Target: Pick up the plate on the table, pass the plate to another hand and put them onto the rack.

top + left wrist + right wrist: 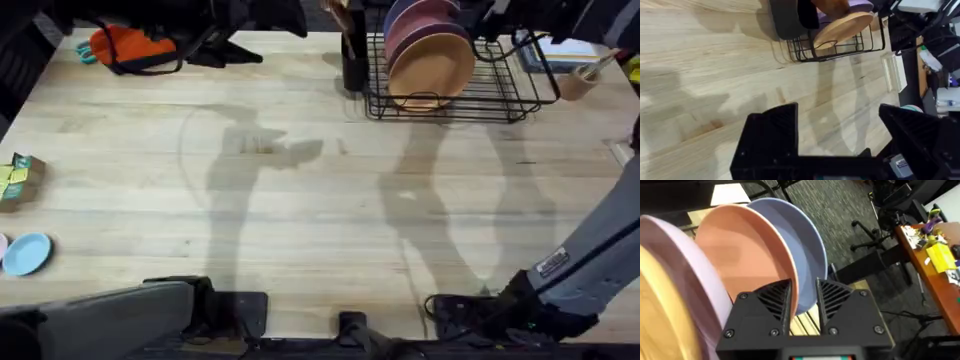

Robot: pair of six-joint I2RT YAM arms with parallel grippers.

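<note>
Right gripper (804,297) is up at the rack (500,95), far right part of the bench (300,200). In the right wrist view its jaws are narrowly parted, nothing clamped between them, sitting right at the lower rim of the salmon-pink plate (747,255). That plate stands on edge in the rack slots, tilted, between a blue plate (802,245) behind it and a lilac plate (690,275) in front; a wood-tone plate (660,320) is nearest in the stack. Can't tell if a fingertip touches the pink rim or just clears it. Overhead shows the same stack from the front: tan plate (432,68) facing out, pink and purple rims behind it, and a dark utensil holder (353,55) on the rack's left end. Left gripper (837,145) hangs high over bare bench, at the far side left of the rack, jaws wide apart and empty; its wrist view looks across the wood to the rack well away. Clutter along the bench edges: orange item (130,45) far left corner, small light-blue dish (25,253) and a green-yellow box (18,178) on the left edge.
</note>
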